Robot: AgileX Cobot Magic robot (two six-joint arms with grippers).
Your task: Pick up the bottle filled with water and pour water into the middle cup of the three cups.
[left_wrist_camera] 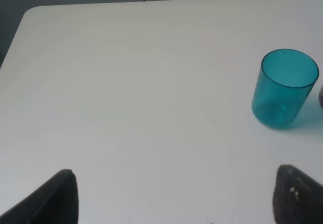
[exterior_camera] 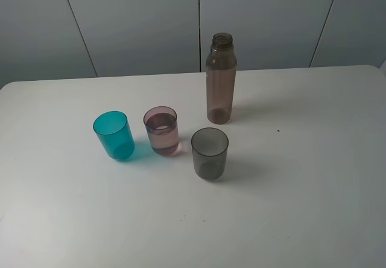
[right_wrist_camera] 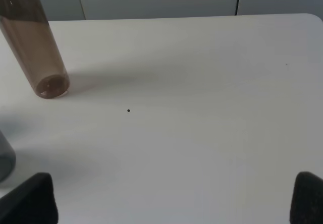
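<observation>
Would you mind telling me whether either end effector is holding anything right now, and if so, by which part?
Nothing is held. Both end effectors, left and right, are open over bare table; the bottle stands upright, free of any grip.

smoky-brown bottle (exterior_camera: pixel 221 81); teal cup (exterior_camera: pixel 114 136), pinkish-mauve middle cup (exterior_camera: pixel 161 131), smoky grey cup (exterior_camera: pixel 210 153); white table (exterior_camera: pixel 301 189).

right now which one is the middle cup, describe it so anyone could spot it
On the white table, three tumblers stand in a slanted row in front of the tall brown bottle. The middle cup is the pinkish-mauve one between the teal cup and the grey cup.
</observation>
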